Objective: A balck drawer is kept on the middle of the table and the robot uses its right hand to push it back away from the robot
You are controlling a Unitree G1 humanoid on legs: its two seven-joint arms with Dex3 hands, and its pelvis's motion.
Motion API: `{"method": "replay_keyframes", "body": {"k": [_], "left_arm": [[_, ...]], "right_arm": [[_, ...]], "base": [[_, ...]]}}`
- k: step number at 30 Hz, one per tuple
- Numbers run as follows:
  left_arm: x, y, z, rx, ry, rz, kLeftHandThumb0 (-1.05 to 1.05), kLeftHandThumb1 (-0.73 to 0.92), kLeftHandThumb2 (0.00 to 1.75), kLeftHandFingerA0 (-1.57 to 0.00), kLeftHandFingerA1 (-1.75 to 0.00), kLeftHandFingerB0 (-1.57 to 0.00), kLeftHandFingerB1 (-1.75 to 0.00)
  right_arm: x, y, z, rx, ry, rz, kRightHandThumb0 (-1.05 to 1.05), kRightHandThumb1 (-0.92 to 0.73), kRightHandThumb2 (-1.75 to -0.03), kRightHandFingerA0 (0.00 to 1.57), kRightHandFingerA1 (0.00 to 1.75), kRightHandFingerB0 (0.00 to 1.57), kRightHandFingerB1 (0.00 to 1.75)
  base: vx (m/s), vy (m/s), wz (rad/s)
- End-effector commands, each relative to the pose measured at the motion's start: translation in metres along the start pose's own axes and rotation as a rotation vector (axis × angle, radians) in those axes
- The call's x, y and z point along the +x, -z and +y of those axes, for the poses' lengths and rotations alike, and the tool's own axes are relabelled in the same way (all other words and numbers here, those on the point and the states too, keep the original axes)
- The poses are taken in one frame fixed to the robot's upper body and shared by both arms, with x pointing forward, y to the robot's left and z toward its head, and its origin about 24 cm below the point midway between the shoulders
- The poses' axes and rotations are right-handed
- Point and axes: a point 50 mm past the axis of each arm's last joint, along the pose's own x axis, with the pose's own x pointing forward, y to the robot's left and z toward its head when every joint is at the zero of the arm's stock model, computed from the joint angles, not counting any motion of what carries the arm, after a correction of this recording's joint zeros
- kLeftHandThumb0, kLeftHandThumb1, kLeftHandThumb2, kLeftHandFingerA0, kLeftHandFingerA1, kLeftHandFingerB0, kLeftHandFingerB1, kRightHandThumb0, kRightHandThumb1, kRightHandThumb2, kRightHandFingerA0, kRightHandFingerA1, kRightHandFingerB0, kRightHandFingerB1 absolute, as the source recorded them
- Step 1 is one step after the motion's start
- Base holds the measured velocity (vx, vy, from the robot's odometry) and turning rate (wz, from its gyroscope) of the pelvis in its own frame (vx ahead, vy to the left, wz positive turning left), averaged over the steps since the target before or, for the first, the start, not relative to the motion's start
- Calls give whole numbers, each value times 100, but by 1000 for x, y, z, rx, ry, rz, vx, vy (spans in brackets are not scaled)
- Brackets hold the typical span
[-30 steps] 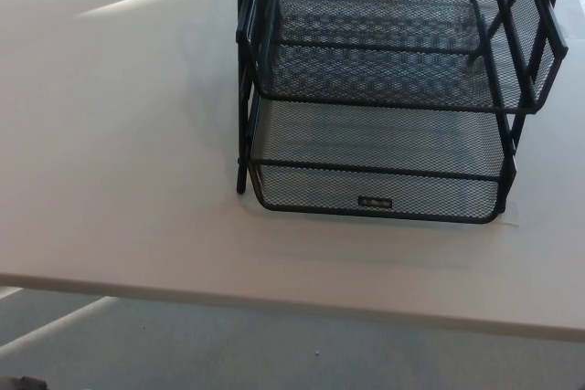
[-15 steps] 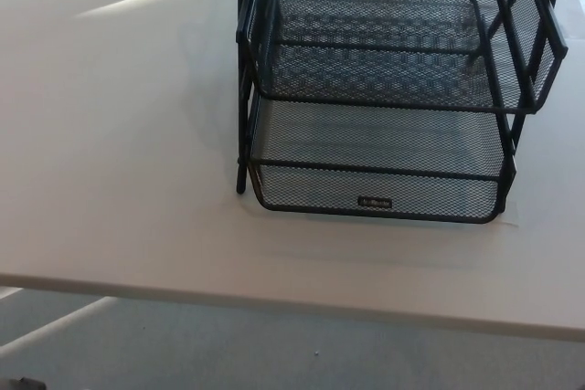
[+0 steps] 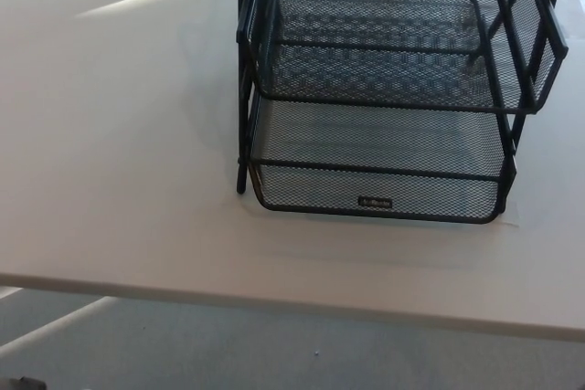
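Note:
A black wire-mesh drawer rack with stacked trays stands on the white table, right of centre and running off the top of the head view. Its lowest tray sticks out toward me, with a small label plate on its front wall. A tray above it sits a little further back. A dark bit of my left gripper shows in the bottom left corner of the picture.
The table's front edge runs across the lower part of the view, with grey carpet floor beneath it. Bare tabletop stretches to the left of the rack. Bright light streaks cross the far left corner.

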Motion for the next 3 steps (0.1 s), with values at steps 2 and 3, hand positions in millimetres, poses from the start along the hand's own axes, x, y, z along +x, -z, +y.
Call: {"method": "replay_keyframes", "body": {"k": [2,3], "left_arm": [[-5,9,2,1,-3,15,-58,73,63,-44,-37,-31,-32],[-5,9,2,1,-3,15,-58,73,63,-44,-37,-31,-32]], "right_arm": [[1,-8,-1,-90,45,-2,-51,-78,-64,68,46,55,41],[1,-8,-1,-90,45,-2,-51,-78,-64,68,46,55,41]], "base": [[0,0,0],[0,0,0]]}}
